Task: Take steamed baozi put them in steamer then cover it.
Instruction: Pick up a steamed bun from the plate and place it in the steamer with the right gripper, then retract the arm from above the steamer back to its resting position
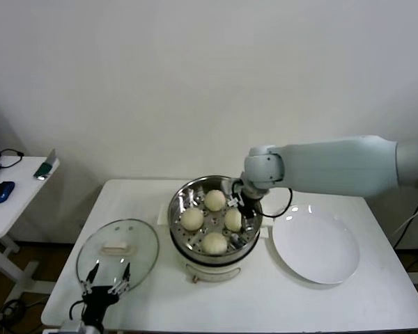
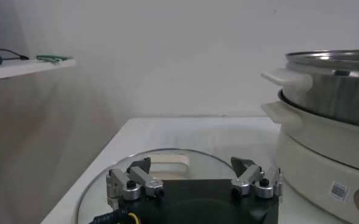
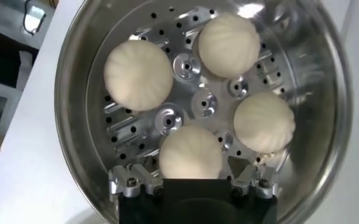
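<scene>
Right wrist view is showing the right gripper [image 3: 194,182] standing wide open and empty over the steamer [image 3: 75,109], where four baozi [image 3: 191,152] are resting, while withdrawing carelessly is risking a finger clipping the nearest bun or the rim.
</scene>
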